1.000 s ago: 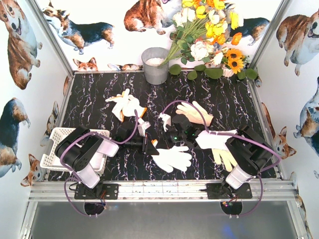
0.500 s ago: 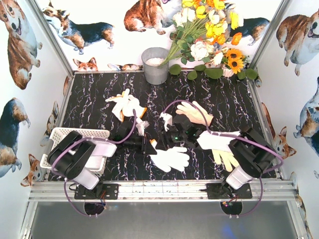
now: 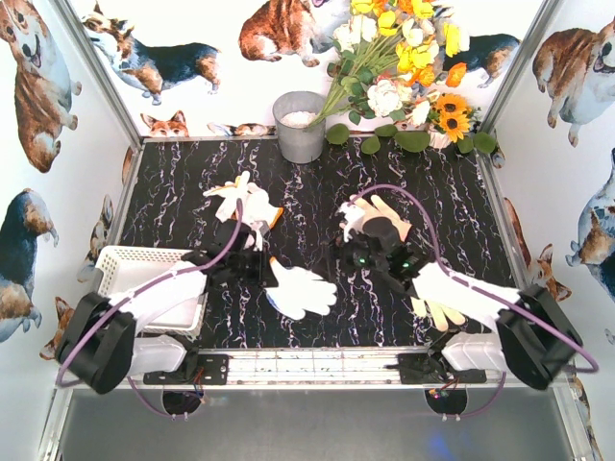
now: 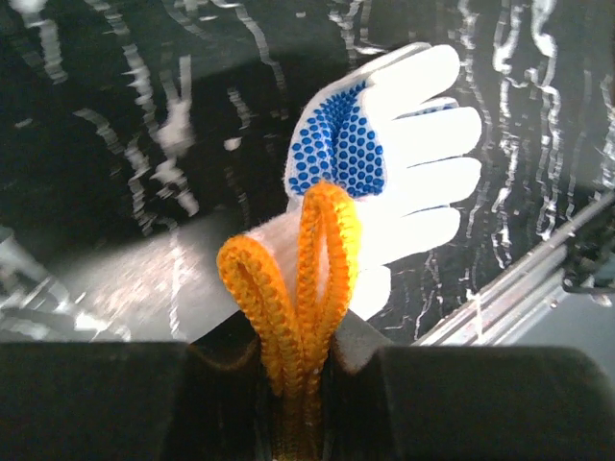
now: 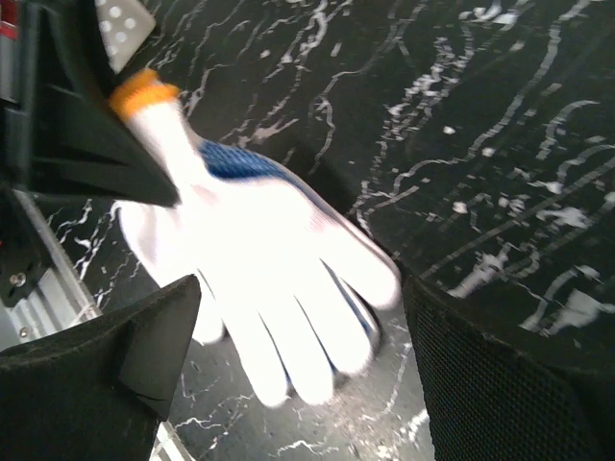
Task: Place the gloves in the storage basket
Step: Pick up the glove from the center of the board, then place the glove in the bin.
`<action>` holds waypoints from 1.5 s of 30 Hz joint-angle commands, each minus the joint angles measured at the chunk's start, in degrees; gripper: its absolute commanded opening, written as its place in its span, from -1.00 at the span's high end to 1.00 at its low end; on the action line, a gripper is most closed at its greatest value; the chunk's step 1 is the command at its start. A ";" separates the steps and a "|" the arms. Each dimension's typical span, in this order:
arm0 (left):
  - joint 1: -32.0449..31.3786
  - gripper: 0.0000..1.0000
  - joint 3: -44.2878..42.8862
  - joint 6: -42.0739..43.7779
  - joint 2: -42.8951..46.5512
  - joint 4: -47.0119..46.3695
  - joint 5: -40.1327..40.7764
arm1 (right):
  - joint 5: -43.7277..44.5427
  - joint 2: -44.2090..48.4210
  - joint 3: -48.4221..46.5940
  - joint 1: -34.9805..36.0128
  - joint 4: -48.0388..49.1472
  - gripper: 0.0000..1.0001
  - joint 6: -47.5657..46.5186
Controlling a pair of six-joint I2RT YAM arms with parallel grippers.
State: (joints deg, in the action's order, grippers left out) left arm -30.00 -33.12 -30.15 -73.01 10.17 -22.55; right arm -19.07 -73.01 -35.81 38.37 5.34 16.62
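Left pincer (image 4: 306, 384) clenched on glove (image 4: 404, 173) by its orange cuff; right pincer (image 5: 298, 384) released, near glove's far end. Basket (image 3: 115, 261) at worktop (image 3: 317, 182) left edge.

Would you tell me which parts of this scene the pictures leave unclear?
Top view: the left arm covers much of the storage basket, so its contents are unclear.
Top view: the right arm hides most of the yellowish glove; only its fingers show.
Right wrist view: the blue-dotted glove is blurred.
Top view: the white stuff in the grey bucket is too small to identify.
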 commanded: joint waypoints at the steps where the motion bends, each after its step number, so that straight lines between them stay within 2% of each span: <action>1: 0.80 1.00 -6.21 1.21 4.91 20.99 11.29 | 8.40 6.39 2.48 -0.97 -1.65 -0.78 -1.18; 5: 2.23 1.00 -12.92 0.72 7.97 33.79 18.13 | 11.46 11.86 4.72 -1.73 -2.61 -0.83 -2.19; 9: 4.94 1.00 -18.35 0.27 8.46 43.23 20.65 | 12.90 15.53 6.56 -2.32 -3.50 -0.84 -2.96; 18: 8.53 1.00 -29.02 0.73 9.27 57.84 22.95 | 14.90 20.34 10.14 -2.51 -4.30 -0.87 -4.29; 22: 12.71 1.00 -33.22 3.63 9.72 63.41 25.96 | 15.33 21.91 11.20 -2.51 -4.63 -0.87 -4.49; 33: 24.14 1.00 -37.77 11.16 9.68 65.31 28.40 | 16.24 27.29 14.41 -2.60 -5.05 -0.90 -4.68; 40: 27.64 1.00 -37.54 15.56 9.64 63.57 34.84 | 16.90 29.60 16.10 -2.60 -4.87 -0.92 -4.79; 45: 28.64 1.00 -35.81 15.34 8.17 61.41 33.96 | 17.31 30.36 16.32 -2.68 -4.73 -0.93 -5.28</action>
State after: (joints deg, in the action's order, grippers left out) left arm -2.39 -69.73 -16.23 -63.94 73.93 9.54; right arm -2.96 -43.90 -19.70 35.92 -2.44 12.23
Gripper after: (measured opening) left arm 0.094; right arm 0.964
